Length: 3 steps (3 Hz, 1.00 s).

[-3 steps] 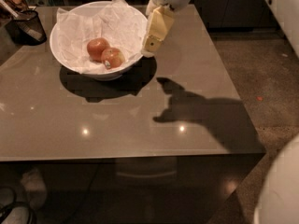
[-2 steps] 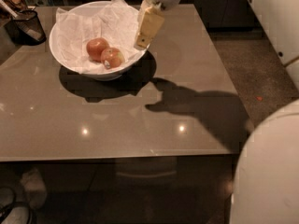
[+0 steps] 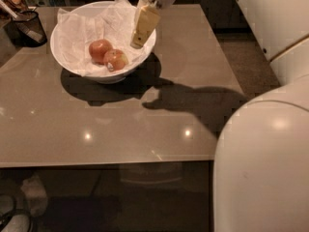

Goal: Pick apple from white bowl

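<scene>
Two fruits were seen touching in the white bowl (image 3: 110, 76): the apple (image 3: 116, 59) and a red apple (image 3: 99, 50). The gripper (image 3: 144, 27) was held over the bowl's right rim; it was partly open.

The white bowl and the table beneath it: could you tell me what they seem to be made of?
The white bowl looks like glazed ceramic or smooth plastic, judging by its even, shiny wall; crumpled paper lines it. The table seems polished stone or laminate, with bright glints. The gripper hangs above the bowl's rim.
</scene>
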Tool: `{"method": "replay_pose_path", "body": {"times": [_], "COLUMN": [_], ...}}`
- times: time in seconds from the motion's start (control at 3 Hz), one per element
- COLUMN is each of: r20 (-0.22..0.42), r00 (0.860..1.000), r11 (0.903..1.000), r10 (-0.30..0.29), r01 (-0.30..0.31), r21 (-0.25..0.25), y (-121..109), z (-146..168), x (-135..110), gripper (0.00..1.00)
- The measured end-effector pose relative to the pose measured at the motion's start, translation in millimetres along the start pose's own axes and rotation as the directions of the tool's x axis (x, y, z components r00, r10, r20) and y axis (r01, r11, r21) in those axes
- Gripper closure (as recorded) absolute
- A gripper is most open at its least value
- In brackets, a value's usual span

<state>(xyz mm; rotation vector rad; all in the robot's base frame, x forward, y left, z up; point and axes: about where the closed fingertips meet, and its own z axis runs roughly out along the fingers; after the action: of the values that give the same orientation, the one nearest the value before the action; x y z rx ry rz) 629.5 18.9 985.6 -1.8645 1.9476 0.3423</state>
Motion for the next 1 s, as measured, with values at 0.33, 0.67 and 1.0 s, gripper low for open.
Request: {"method": "replay_pose_path", "body": {"times": [0.33, 0.67, 1.0], "r20": [0.008, 0.015, 0.019], "r00": [0.999, 0.998, 0.997], "r11": [0.9994, 0.9979, 0.9966], "r10": [-0.033, -0.06, -0.072], "r01": [0.033, 0.06, 0.072], "r21": [-0.009, -0.023, -0.039], "y": [-6.0, -14.0, -21.8], "z": [5.7, 15.8, 29.6], "x": [-14.6, -27.9, -36.9], "gripper": [0.33, 0.33, 0.34]}}
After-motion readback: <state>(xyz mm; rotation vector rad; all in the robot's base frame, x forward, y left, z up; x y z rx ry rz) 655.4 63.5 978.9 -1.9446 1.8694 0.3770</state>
